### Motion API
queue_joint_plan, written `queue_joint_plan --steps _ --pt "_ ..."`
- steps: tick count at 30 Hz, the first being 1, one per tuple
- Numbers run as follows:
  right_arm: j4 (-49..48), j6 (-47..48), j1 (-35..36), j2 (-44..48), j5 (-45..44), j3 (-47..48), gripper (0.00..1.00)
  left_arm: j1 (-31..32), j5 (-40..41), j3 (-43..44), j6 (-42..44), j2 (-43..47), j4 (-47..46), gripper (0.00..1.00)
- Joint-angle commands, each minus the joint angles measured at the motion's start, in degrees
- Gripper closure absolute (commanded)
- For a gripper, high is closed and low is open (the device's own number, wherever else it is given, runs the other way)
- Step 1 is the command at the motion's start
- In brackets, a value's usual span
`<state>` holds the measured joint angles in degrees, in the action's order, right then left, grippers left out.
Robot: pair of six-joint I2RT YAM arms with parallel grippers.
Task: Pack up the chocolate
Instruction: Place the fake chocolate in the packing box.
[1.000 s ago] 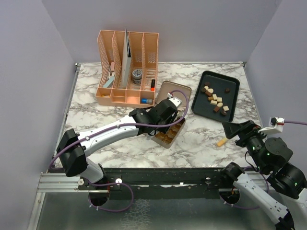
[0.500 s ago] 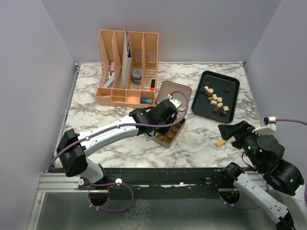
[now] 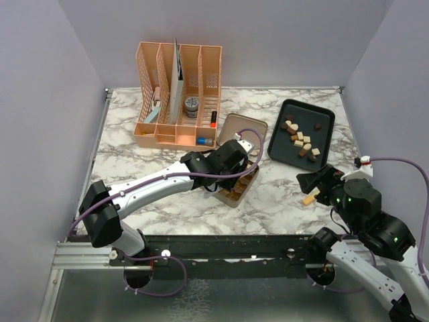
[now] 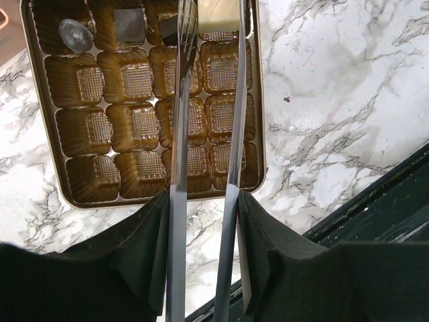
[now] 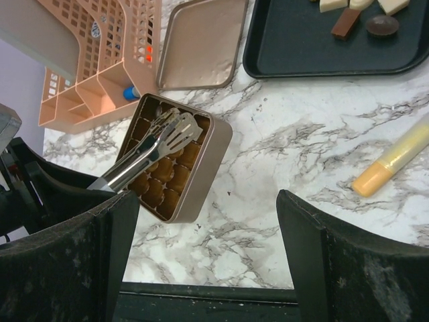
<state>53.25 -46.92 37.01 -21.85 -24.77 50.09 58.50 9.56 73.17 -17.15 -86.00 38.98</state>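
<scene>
The gold tin (image 4: pixel 259 134) lies open on the marble, most of its cups bare; a few dark pieces (image 4: pixel 129 23) sit in its far row. My left gripper (image 4: pixel 203 218) is shut on metal tongs (image 4: pixel 179 134) that reach over the tin. A cream-white chocolate (image 4: pixel 218 13) sits between the tong tips above a far cup. From above, the left gripper (image 3: pixel 238 161) covers much of the tin (image 3: pixel 231 196). More chocolate (image 3: pixel 301 141) lies on the black tray (image 3: pixel 281 144). My right gripper (image 3: pixel 315 182) hangs open over bare marble right of the tin (image 5: pixel 201 176), holding nothing (image 5: pixel 208 201).
The tin's lid (image 3: pixel 240 127) lies flat behind the tin. A small yellow-orange stick (image 3: pixel 309 198) lies on the marble by the right gripper. A pink desk organiser (image 3: pixel 177 94) stands at the back left. The table's dark front rail (image 5: pixel 201 295) runs along the front edge of the marble.
The right arm has swung left and forward, bringing its open gripper closer to the yellow-orange stick and the tin. The left arm and the tongs have stayed over the tin.
</scene>
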Motion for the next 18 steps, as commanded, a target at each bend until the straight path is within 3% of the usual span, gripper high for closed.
queue_joint_plan --steps 1,18 --pt "0.07 -0.11 -0.19 -0.43 0.62 -0.63 0.12 -0.05 -0.52 1.6 -0.6 0.52 -0.61 0.55" --pt "-1.17 -0.29 -0.19 -2.67 2.12 0.24 0.12 -0.05 0.87 9.01 2.58 -2.05 -1.69 0.52"
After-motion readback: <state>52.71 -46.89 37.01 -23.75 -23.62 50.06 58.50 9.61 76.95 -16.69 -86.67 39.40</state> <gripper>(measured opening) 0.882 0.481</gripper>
